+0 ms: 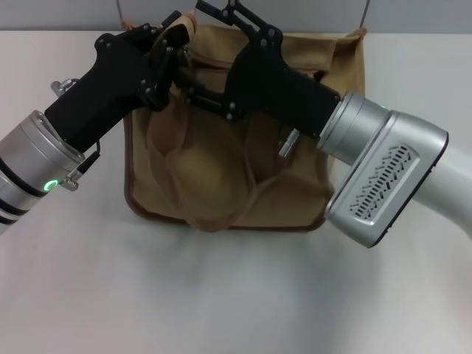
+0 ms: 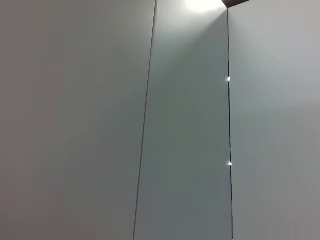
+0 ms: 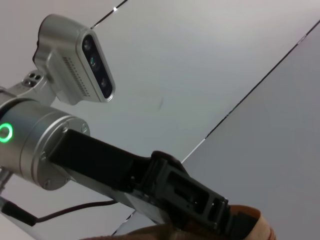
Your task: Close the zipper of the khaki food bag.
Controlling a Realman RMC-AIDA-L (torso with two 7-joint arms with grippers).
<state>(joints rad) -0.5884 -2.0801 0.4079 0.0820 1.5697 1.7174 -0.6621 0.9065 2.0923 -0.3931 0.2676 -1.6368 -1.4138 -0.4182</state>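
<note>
The khaki food bag (image 1: 295, 192) stands on the white table in the head view, its two handles hanging down its front. My left gripper (image 1: 171, 46) is at the bag's top left corner, shut on the khaki fabric there. The right wrist view shows that gripper (image 3: 220, 210) with a bit of the bag's fabric (image 3: 252, 225) at its tip. My right gripper (image 1: 195, 51) reaches over the bag's top from the right, close to the left gripper, jaws spread open. The zipper and its pull tab are hidden under both grippers.
The white table (image 1: 221, 295) extends in front of the bag and to both sides. A grey panel wall (image 2: 190, 125) fills the left wrist view. The left arm's wrist camera (image 3: 80, 60) shows in the right wrist view.
</note>
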